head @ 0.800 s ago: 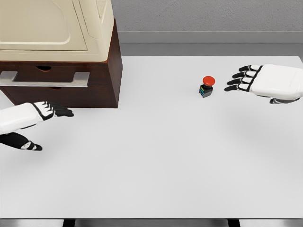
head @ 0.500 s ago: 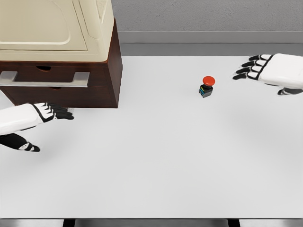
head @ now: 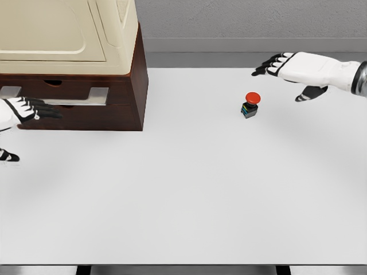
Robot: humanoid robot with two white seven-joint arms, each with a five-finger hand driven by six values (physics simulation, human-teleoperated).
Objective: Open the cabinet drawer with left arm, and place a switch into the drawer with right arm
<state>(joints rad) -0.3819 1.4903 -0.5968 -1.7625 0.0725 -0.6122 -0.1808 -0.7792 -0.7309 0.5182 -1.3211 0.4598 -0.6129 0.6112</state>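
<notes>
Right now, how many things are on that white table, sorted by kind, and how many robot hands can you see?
Cabinets: 1, the brown cabinet with a cream top
Switches: 1, the red-capped switch
Robot hands: 2, the left hand by the drawer handle and the right hand beyond the switch
Total: 4

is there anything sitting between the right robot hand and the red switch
Nothing visible does. The right robot hand hovers up and to the right of the switch, fingers spread, and only bare white table lies between them. The cabinet stands far off to the left.
</notes>
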